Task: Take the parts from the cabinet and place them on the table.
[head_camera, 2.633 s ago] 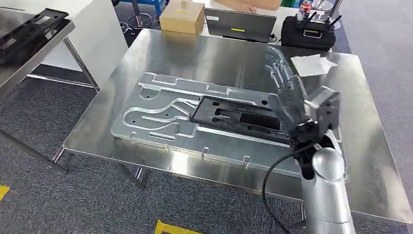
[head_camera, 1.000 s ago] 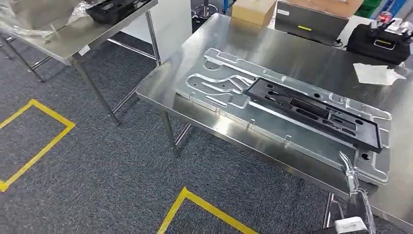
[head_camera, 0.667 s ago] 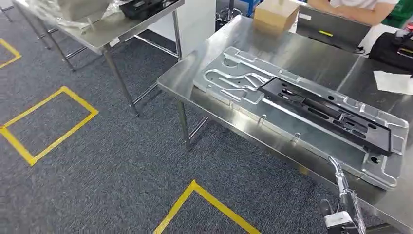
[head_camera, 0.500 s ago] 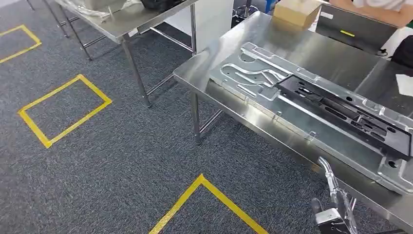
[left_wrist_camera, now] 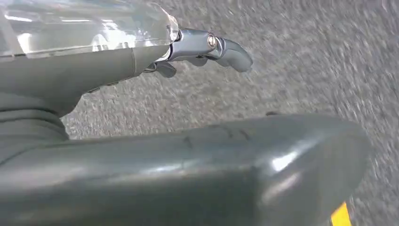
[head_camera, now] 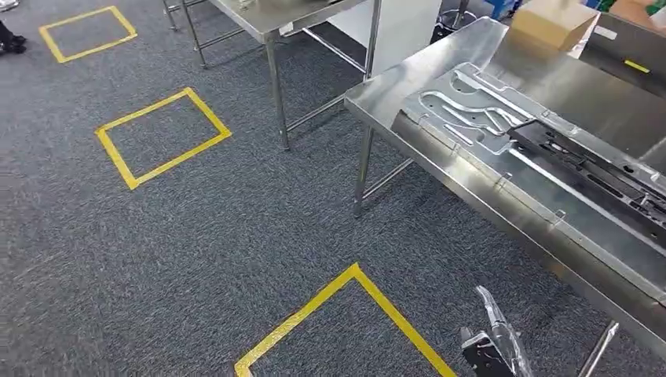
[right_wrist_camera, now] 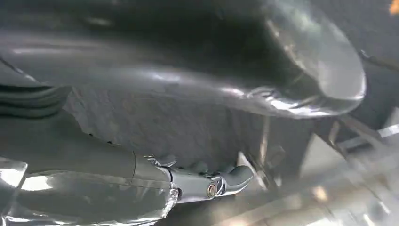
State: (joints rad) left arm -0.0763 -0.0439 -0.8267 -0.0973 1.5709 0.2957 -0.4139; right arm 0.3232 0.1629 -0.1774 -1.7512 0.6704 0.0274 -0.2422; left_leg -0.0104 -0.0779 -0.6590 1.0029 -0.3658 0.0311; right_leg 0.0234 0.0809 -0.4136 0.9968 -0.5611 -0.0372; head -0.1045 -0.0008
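Steel is what catches the eye: a brushed worktop [head_camera: 471,55] runs from about one o'clock off toward three o'clock in the head view, and on it lies a pale machined plate [head_camera: 503,149] with curved slots cut in its far end. A black part [head_camera: 597,169], long, flat and pierced with openings, sits on top of that plate, its long axis running along the plate's length toward three o'clock. So one part is already down on the worktop. No cabinet can be made out from here; a second steel worktop [head_camera: 290,12] stands at twelve o'clock, and whether more parts wait beyond it I cannot tell.

The right robot hand [head_camera: 496,338] hangs low at about five o'clock, below the worktop's edge and well apart from the black part, which lies up toward two o'clock from it. Its wrist view shows the right robot hand's thumb and darker fingers apart with nothing between them. The left robot hand [left_wrist_camera: 141,108] is likewise empty, its fingers [left_wrist_camera: 221,46] spread over the floor. Of the two, the right is plainly the nearer to the worktop.

Grey speckled carpet [head_camera: 196,236] covers the floor, marked with yellow tape squares [head_camera: 161,133]. A cardboard box [head_camera: 554,22] rests at the worktop's far end.

My guess is the robot is heading off for the next part.
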